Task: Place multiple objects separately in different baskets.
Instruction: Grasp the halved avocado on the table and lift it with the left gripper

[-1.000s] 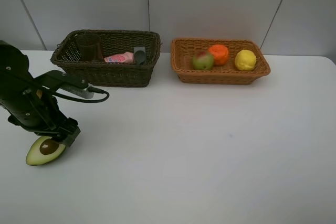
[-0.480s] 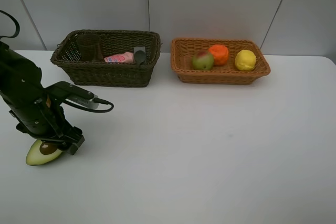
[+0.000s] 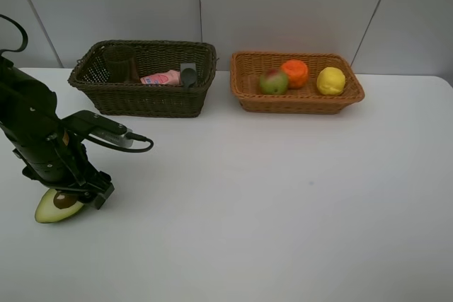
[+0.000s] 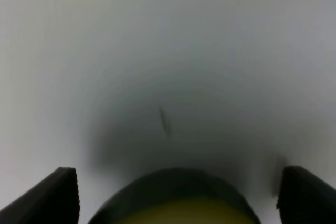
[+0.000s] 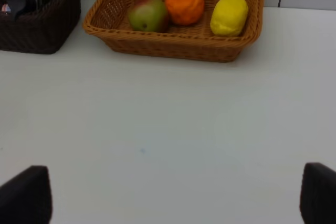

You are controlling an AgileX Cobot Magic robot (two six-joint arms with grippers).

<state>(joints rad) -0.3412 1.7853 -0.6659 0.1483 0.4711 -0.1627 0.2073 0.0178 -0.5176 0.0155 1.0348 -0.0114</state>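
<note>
Where baskets (image 3: 145, 97) stand apart, partly hidden avocado (image 3: 53, 206).

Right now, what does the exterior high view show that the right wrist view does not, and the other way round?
Only the exterior high view shows the halved avocado on the table with the left gripper low over it, and the whole dark basket with the dark brown cup and small pink bottle inside. Only the right wrist view shows the right gripper, its open tips wide apart over bare table. Both show the orange-tan basket holding the pear-like fruit, orange and lemon.
</note>
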